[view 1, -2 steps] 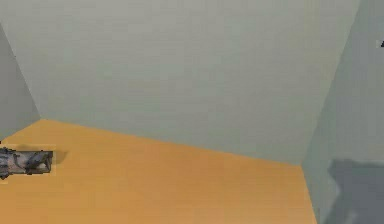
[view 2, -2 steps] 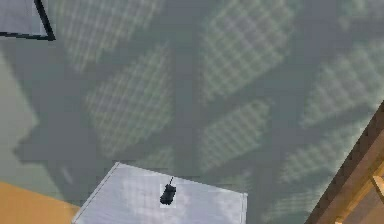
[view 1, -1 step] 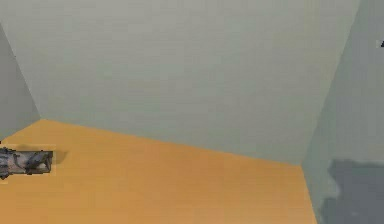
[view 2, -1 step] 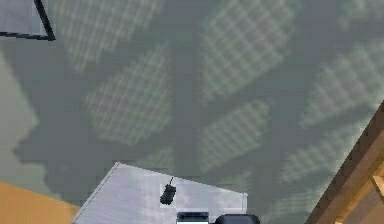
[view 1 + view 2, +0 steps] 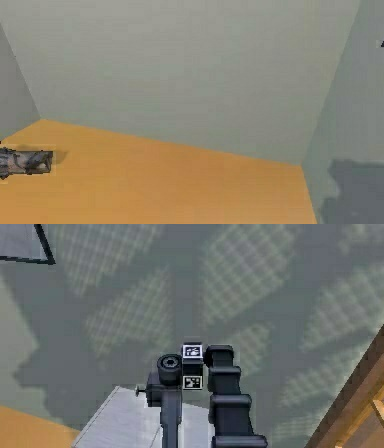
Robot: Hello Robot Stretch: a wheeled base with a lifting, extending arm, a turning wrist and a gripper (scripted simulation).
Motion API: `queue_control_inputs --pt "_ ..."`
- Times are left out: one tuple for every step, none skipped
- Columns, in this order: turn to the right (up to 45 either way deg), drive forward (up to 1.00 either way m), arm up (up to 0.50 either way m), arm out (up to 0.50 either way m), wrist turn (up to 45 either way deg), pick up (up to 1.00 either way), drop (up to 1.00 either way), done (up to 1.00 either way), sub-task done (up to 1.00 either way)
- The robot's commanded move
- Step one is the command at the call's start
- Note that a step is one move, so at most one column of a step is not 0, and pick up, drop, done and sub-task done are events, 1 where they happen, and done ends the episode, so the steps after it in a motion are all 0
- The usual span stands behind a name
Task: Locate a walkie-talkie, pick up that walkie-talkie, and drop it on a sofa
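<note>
A dark, mottled oblong thing (image 5: pixel 25 159) lies flat on an orange surface (image 5: pixel 170 185) at the forward view's left edge; its shape is too vague to name. In the arm side view the dark arm (image 5: pixel 230 399) rises from the bottom edge, with two white marked squares (image 5: pixel 193 366) at its end. Left of them sits the gripper (image 5: pixel 160 384), in front of a pale grey slab (image 5: pixel 115 419). I cannot make out its far end, so I cannot tell whether it holds anything.
Grey-green walls (image 5: pixel 190 70) meet in a corner behind the orange surface, and a shadowed grey wall stands at the forward view's lower right. In the arm side view a wooden edge (image 5: pixel 352 404) slants up at the right and a dark-framed panel (image 5: pixel 22 242) hangs top left.
</note>
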Motion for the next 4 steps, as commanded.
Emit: queue_control_inputs --pt "0.0 0.0 0.0 0.0 45.0 0.0 0.0 0.0 0.0" --pt "0.0 0.0 0.0 0.0 45.0 0.0 0.0 0.0 0.0" --pt "0.0 0.0 0.0 0.0 45.0 0.0 0.0 0.0 0.0" --pt "0.0 0.0 0.0 0.0 27.0 0.0 0.0 0.0 0.0"
